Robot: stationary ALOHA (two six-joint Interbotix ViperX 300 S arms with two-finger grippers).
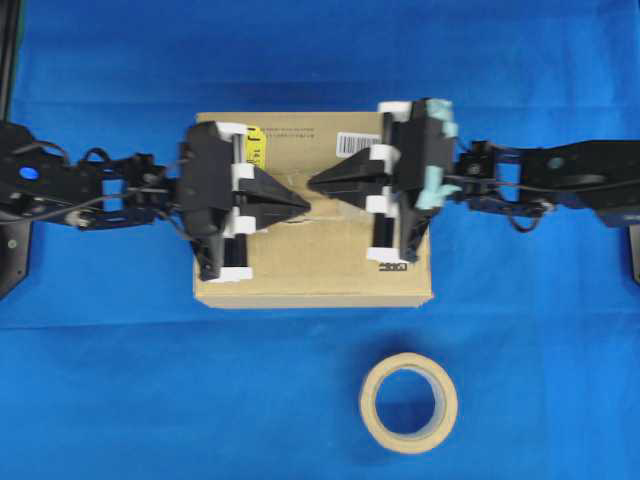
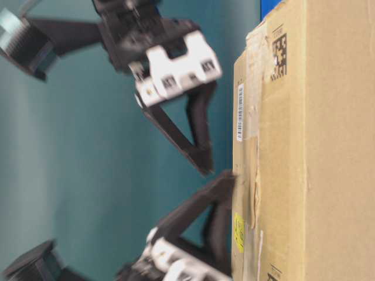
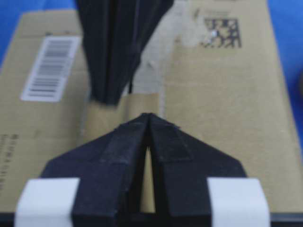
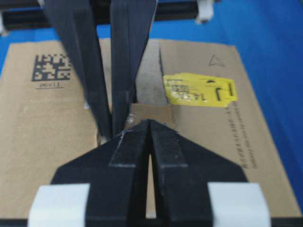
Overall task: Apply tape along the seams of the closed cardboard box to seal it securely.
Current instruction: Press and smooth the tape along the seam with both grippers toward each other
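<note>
Cardboard box (image 1: 310, 270) sits at centre of the blue table (image 1: 100, 380), top flaps closed. Tape roll (image 1: 409, 402), beige ring, lies flat on the table at 5 o'clock from the box, apart from it. Left gripper (image 1: 303, 201) reaches in from 9 o'clock, right gripper (image 1: 314, 183) from 3 o'clock; both tips meet nose to nose over the middle of the box top, just beside each other. Left gripper: jaws pressed together, nothing between them. Right gripper: jaws likewise together, empty. Seam (image 3: 130, 87) shows as a thin dark line between the flaps, running 12 to 6 in the left wrist view, mostly hidden behind the grippers. Tape (image 4: 151, 114), a small tan-brown square, lies flat on the box top over the seam, directly ahead of the right gripper's tips; in the left wrist view it shows just beyond the left gripper's tips. Yellow sticker (image 4: 199, 91) at 2 o'clock from the tape in the right wrist view. Barcode label (image 3: 51, 69) at 10 o'clock in the left wrist view. Table-level view: left tip appears at the box surface, right tip just off it.
</note>
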